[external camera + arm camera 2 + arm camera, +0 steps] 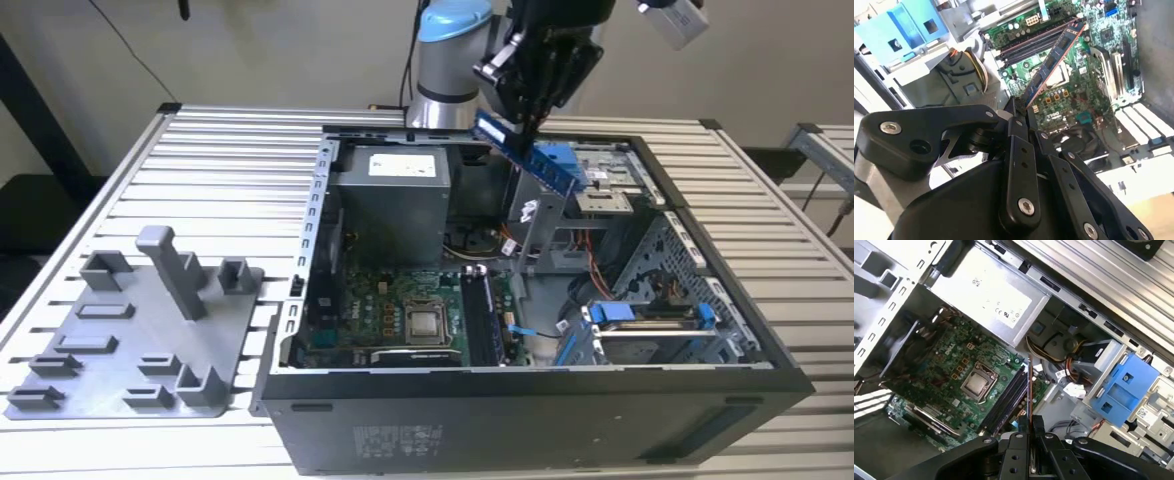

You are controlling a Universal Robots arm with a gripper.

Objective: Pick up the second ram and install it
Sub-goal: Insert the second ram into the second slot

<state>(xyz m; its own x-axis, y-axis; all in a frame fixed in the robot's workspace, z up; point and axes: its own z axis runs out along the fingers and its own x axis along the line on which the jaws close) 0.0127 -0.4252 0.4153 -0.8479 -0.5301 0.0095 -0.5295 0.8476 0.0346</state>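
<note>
End effector (525, 120) clamped tight on ram (550, 168), above open computer case (534, 390). Second wrist view: ram's flat chip face. First wrist view: ram edge-on over memory slots (1006, 400).

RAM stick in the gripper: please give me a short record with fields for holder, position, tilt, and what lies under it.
held item: second RAM stick, a dark blue strip
holder: gripper, shut on it between its ends
position: in the air above the open computer case, not in a slot
tilt: slanted in the exterior view
below: motherboard with memory slots
tray: grey tray on the exterior view's left, beside the case
</note>
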